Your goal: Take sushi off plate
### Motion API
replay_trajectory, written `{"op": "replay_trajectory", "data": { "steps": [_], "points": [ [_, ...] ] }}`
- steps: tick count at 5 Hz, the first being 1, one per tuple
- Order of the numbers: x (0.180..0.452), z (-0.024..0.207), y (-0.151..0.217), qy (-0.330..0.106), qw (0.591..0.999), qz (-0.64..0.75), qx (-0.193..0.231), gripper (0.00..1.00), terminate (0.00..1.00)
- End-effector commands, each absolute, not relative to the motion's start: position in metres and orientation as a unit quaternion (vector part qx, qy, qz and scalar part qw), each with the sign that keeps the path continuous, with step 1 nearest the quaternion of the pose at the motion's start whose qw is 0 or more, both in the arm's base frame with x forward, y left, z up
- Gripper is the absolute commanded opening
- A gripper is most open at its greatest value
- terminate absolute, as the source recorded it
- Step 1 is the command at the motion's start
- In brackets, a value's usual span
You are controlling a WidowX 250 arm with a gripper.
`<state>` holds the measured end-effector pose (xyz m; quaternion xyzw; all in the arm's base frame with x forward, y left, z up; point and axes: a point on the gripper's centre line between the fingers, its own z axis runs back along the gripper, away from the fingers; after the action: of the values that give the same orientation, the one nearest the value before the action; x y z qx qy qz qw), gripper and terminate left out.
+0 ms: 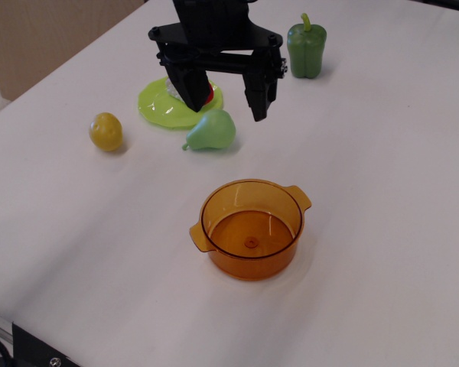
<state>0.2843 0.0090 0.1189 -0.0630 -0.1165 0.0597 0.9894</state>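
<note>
The lime-green plate (157, 108) lies at the back left of the white table. The sushi (209, 96) sits on the plate's right part; only a sliver of its red top and a bit of white show, the rest is hidden behind the left finger (190, 82). My black gripper (228, 108) hangs over the plate's right edge with its jaws wide apart and nothing between them. The right finger (260, 95) is beyond the plate's rim, to the right of the pear.
A green pear (213, 131) lies just in front of the plate, under the gripper. A yellow lemon (106, 131) is to the left. A green bell pepper (306, 49) stands at the back right. A transparent orange pot (250, 228) with two handles stands in the front middle.
</note>
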Motion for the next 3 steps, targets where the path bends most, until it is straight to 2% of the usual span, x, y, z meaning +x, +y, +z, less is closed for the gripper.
{"op": "replay_trajectory", "data": {
  "steps": [1, 3],
  "points": [
    [0.284, 0.119, 0.009, -0.116, 0.989, 0.060, -0.063, 1.00, 0.00],
    [0.308, 0.111, 0.047, -0.156, 0.940, 0.301, -0.036, 1.00, 0.00]
  ]
}}
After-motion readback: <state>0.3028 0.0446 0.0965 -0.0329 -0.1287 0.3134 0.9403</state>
